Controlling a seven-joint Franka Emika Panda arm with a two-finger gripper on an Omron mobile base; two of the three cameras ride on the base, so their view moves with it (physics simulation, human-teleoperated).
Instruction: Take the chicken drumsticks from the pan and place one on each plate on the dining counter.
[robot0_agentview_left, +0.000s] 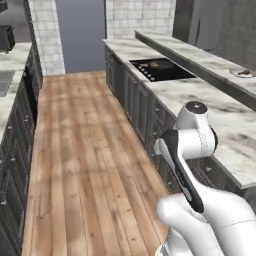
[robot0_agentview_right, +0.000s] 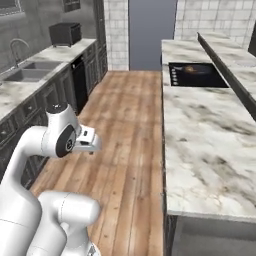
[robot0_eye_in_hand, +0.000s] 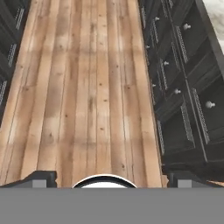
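Observation:
The pan (robot0_agentview_left: 159, 66) sits on the black cooktop (robot0_agentview_left: 172, 74), hard to tell from the glass, with an orange-brown drumstick (robot0_agentview_left: 158, 64) in it. The right base view shows that drumstick (robot0_agentview_right: 193, 69) on the cooktop (robot0_agentview_right: 205, 79) too. One pale plate (robot0_agentview_left: 243, 73) rests on the raised dining counter (robot0_agentview_left: 200, 56) at the far right, with a small brownish shape on it. My gripper (robot0_eye_in_hand: 114, 180) hangs over the wooden floor, well short of the cooktop, open with nothing between its fingertips (robot0_eye_in_hand: 41, 179).
Dark cabinet drawers (robot0_eye_in_hand: 183, 87) run along the right of the aisle under the marble worktop (robot0_agentview_right: 205, 150). Across the wooden floor (robot0_agentview_left: 85, 150) stands another counter with a sink (robot0_agentview_right: 27, 74) and a dark appliance (robot0_agentview_right: 65, 34).

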